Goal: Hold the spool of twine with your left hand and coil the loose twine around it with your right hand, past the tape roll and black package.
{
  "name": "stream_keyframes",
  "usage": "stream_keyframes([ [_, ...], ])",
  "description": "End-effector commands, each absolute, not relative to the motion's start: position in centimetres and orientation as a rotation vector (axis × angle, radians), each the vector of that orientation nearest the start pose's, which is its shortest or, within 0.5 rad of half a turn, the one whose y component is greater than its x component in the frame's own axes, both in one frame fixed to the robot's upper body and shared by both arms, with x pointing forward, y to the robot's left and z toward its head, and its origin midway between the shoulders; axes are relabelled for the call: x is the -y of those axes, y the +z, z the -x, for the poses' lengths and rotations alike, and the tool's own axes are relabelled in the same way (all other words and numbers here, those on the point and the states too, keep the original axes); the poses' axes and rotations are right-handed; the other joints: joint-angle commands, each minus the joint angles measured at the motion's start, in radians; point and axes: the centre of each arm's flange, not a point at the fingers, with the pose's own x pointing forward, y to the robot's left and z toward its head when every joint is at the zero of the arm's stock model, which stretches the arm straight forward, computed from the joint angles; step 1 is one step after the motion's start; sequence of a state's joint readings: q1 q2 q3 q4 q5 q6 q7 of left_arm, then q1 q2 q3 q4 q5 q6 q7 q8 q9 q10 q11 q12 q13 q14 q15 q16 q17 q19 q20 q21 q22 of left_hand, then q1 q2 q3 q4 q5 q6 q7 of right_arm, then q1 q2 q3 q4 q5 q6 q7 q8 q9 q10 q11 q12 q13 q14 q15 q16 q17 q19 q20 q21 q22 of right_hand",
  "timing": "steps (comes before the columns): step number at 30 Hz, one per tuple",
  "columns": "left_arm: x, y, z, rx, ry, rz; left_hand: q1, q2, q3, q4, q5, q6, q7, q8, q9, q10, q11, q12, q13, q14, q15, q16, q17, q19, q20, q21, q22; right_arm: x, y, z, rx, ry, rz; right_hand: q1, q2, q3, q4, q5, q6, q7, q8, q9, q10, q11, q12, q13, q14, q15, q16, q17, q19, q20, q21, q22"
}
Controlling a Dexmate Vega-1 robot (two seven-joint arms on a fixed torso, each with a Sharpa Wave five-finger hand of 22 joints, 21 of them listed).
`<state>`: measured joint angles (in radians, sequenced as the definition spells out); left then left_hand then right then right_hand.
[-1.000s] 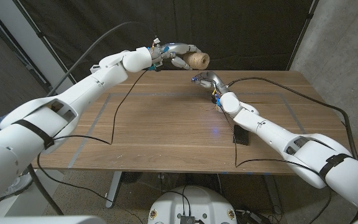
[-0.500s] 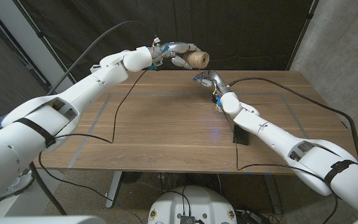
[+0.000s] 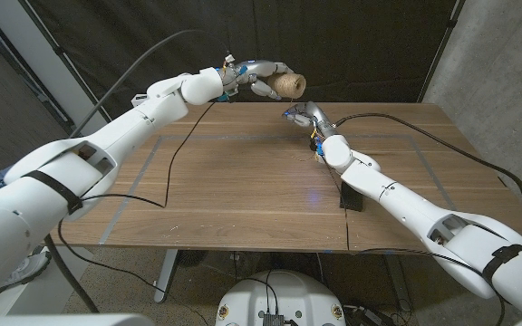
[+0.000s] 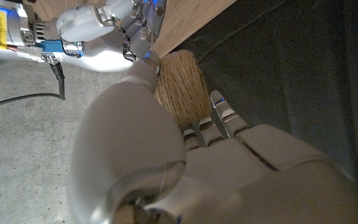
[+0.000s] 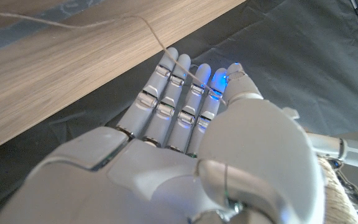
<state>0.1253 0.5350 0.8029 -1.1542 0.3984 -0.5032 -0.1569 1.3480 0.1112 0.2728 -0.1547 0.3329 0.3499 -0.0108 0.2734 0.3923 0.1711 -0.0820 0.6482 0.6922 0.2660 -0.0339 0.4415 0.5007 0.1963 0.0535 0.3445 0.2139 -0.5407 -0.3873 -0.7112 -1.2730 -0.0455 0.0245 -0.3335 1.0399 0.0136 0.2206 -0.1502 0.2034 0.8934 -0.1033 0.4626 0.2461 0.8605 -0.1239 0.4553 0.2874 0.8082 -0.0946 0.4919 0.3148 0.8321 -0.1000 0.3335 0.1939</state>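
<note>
While your left hand point(image 3: 259, 76) grips the spool of twine point(image 3: 288, 87) in the air just past the table's far edge, near the centre, your right hand point(image 3: 303, 116) sits low over the far part of the wooden table point(image 3: 234, 181), just right of and nearer than the spool. In the left wrist view the fingers point(image 4: 219, 118) wrap the tan spool point(image 4: 182, 87) from one side and the thumb presses from the other, so that hold looks firm. In the right wrist view the right hand's fingers point(image 5: 173, 93) are straight and close together, with a strand of loose twine point(image 5: 92, 23) running over the tabletop and across the fingertips; whether the strand is pinched or merely draped there cannot be told. To coil well, you would probably want the spool kept level and motionless, the strand lightly taut, and the right hand circling close around the spool's free end so each turn lands beside the one before. Open room lies beyond the far edge, against the dark curtain point(image 3: 352, 45). A black package point(image 3: 351, 197) lies flat near the right forearm, toward the near right of the table, and a black cable point(image 3: 175, 158) trails over the left half; keep the elbow from sweeping either.
</note>
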Motion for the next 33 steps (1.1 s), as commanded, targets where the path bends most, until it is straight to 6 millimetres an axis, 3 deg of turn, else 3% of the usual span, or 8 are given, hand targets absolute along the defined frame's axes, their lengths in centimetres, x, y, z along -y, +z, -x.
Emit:
stream_keyframes([
  [1, -12.5, 21.5, -62.1, 1.096, -0.35, -1.452, -0.001, 0.008, 0.008, 0.0, 0.007, 0.009, -0.001, -0.003, 0.002, 0.008, 0.004, 0.002, 0.005, 0.006, 0.006, -0.003, 0.0, -0.001, 0.001, 0.01, 0.003, 12.9, 4.4, -65.5, 0.696, 0.01, 0.661, 0.01, 0.002, -0.003, 0.0, -0.004, 0.008, 0.002, 0.003, 0.002, 0.007, 0.005, -0.002, -0.001, 0.011, -0.128, -0.001, 0.004, 0.008, -0.043, 0.004, 0.004],
  [33, -12.5, 21.2, -62.3, 1.095, -0.287, -1.404, -0.007, 0.008, 0.011, 0.0, 0.01, 0.011, 0.002, -0.009, 0.006, 0.006, 0.007, -0.005, 0.007, 0.006, 0.01, -0.006, 0.0, -0.005, 0.003, 0.012, 0.002, 11.8, 2.9, -62.2, 0.665, 0.07, 0.659, 0.019, 0.006, -0.012, 0.002, -0.01, 0.0, 0.007, -0.002, -0.001, 0.009, 0.012, -0.01, -0.007, 0.018, -0.127, -0.005, 0.002, 0.008, -0.038, 0.011, 0.004],
])
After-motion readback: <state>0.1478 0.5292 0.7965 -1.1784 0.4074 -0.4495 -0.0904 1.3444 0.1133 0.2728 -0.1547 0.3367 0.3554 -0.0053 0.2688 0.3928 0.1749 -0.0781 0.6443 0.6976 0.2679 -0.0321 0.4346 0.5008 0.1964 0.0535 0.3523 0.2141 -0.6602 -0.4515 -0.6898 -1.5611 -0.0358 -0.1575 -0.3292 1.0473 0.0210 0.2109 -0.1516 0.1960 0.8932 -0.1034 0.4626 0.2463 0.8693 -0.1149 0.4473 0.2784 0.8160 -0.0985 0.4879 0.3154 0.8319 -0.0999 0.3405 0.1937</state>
